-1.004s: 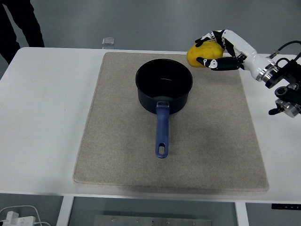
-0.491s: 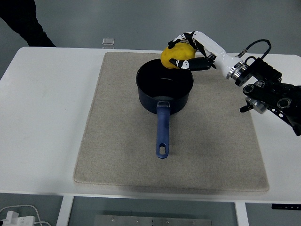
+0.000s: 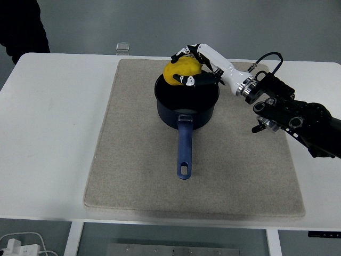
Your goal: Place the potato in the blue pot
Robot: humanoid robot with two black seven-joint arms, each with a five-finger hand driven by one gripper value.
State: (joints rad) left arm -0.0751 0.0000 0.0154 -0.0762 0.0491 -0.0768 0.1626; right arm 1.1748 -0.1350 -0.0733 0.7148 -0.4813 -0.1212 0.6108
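A dark blue pot (image 3: 186,109) with a long blue handle (image 3: 183,149) stands on a beige mat (image 3: 133,160), handle pointing toward the near edge. My right hand (image 3: 184,66) comes in from the right and is shut on a yellow potato (image 3: 180,71). It holds the potato just above the pot's far rim, over the opening. The left arm is out of view.
The mat covers most of the white table (image 3: 53,133). A small clear object (image 3: 122,48) sits at the table's far edge. A person in dark clothing (image 3: 21,24) stands at the top left. My right arm (image 3: 293,114) crosses the mat's right side.
My right hand has carried the potato leftward from the right of the pot to above the pot's opening. The arm has stretched further in over the table.
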